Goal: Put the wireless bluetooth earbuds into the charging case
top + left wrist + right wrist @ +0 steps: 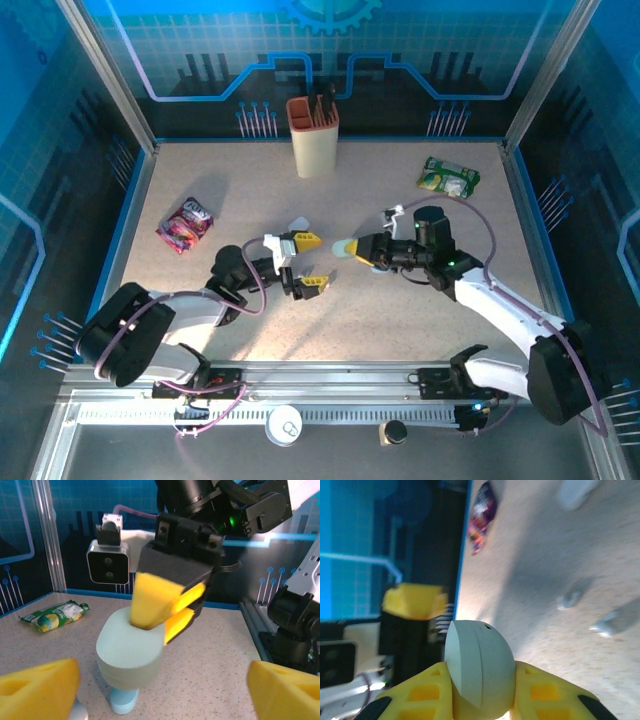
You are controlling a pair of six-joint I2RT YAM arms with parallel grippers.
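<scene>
The right gripper (355, 250) pinches the closed pale-green pebble-shaped charging case (343, 247) above the middle of the speckled desk (250, 180). It holds the case out to the spread left gripper (311, 262), probably so that it can be opened. Tiny pale stemmed earbuds (568, 599) lie loose on the desk beneath.

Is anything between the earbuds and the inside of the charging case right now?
Yes. The charging case, clamped in the right gripper, looks closed, so its own lid bars the way. The earbuds lie loose on the table.
</scene>
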